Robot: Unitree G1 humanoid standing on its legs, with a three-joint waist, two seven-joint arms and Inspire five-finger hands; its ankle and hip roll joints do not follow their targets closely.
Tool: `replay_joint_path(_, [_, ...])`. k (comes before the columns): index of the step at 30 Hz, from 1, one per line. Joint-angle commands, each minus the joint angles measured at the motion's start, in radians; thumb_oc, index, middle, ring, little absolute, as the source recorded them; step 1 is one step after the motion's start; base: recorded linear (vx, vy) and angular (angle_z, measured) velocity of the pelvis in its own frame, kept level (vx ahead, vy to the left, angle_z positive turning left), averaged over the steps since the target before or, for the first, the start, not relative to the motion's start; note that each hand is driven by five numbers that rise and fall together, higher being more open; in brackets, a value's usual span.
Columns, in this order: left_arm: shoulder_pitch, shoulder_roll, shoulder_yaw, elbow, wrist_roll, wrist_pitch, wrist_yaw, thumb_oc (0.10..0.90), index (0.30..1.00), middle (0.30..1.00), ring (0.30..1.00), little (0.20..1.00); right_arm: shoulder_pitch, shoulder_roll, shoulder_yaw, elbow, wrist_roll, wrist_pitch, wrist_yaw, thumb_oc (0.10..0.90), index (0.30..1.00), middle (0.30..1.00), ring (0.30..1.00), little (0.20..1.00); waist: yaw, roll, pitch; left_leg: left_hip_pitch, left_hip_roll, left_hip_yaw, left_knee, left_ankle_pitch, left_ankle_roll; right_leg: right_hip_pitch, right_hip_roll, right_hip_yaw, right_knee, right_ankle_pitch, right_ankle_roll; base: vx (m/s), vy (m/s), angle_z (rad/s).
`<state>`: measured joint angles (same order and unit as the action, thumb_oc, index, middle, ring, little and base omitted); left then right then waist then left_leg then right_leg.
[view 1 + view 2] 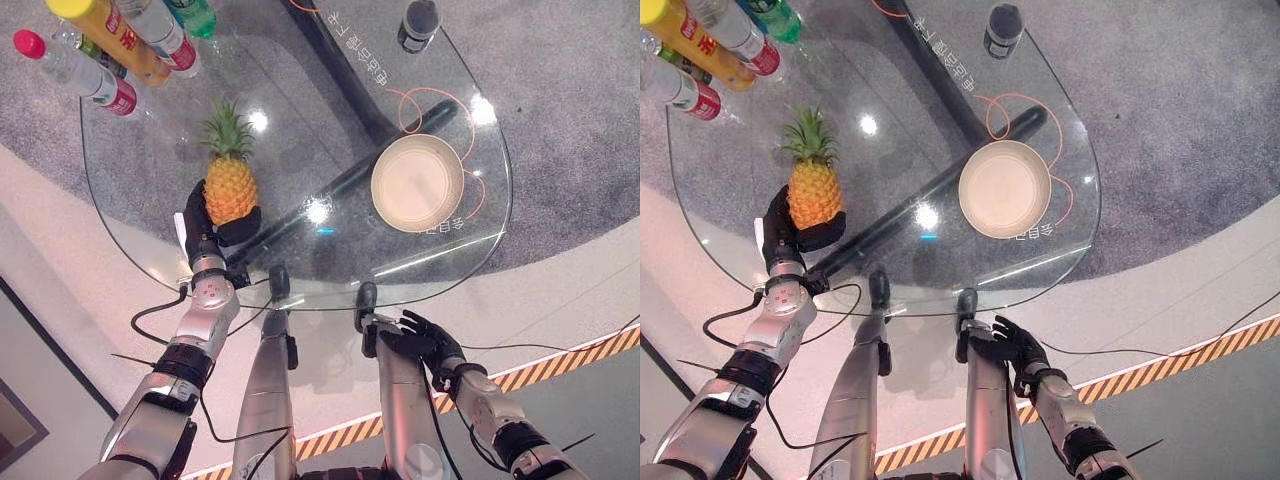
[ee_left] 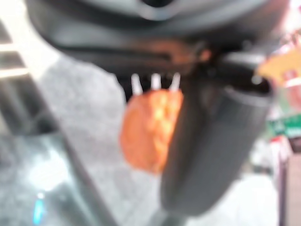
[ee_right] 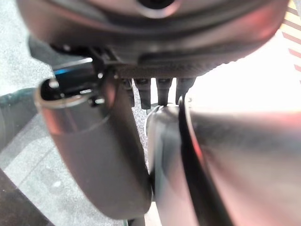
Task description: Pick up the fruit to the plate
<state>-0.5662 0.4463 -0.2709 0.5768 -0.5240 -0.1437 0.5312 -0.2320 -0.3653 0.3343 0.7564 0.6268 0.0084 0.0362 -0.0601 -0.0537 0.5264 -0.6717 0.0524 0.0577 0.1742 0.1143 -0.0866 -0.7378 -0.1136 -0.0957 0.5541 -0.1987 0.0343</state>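
Note:
A pineapple (image 1: 230, 185) with a green crown stands on the left part of the round glass table (image 1: 140, 180). My left hand (image 1: 203, 232) is closing on its lower body, thumb curled round the near side. In the left wrist view the orange fruit (image 2: 148, 129) shows past the dark thumb (image 2: 211, 150). A cream plate (image 1: 417, 183) lies on the table's right part, apart from the fruit. Below the table's near edge my right hand (image 1: 430, 340) hangs with relaxed fingers, holding nothing.
Several bottles (image 1: 110, 45) stand at the table's far left edge. A dark cup (image 1: 419, 25) sits at the far right rim. Grey carpet surrounds the table, and a striped orange floor line (image 1: 560, 365) runs at the lower right.

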Motion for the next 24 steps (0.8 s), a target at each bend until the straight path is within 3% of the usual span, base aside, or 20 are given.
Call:
replay_joint_path(1, [-0.052, -0.042, -0.041, 0.018, -0.014, -0.007, -0.056, 0.100, 0.300, 0.300, 0.300, 0.200, 0.100, -0.031, 0.104, 0.014, -0.022, 0.034, -0.012, 0.800, 0.900, 0.900, 0.900, 0.900, -0.040, -0.012, -0.006, -0.015, -0.065, 0.036, 0.155, -0.103, 0.038, 0.050, 0.024, 0.023, -0.317, 0.287, 0.042, 0.00, 0.000, 0.00])
replay_joint_path(16, [-0.041, -0.035, -0.025, 0.032, -0.002, -0.038, -0.060, 0.100, 0.300, 0.300, 0.300, 0.200, 0.099, -0.029, 0.096, 0.034, -0.005, 0.024, -0.023, 0.800, 0.900, 0.900, 0.900, 0.900, -0.031, -0.008, -0.006, -0.003, -0.071, 0.031, 0.160, -0.109, 0.039, 0.067, 0.021, 0.014, -0.316, 0.280, 0.041, 0.00, 0.000, 0.00])
replay_joint_path(24, [-0.016, -0.035, -0.010, 0.034, -0.027, -0.050, -0.073, 0.100, 0.300, 0.300, 0.300, 0.200, 0.095, -0.013, -0.009, 0.080, 0.098, -0.008, -0.211, 0.800, 0.900, 0.900, 0.900, 0.900, -0.028, -0.002, -0.006, 0.041, -0.069, 0.034, 0.151, -0.118, 0.043, 0.107, 0.022, 0.023, -0.320, 0.272, 0.045, 0.00, 0.000, 0.00])
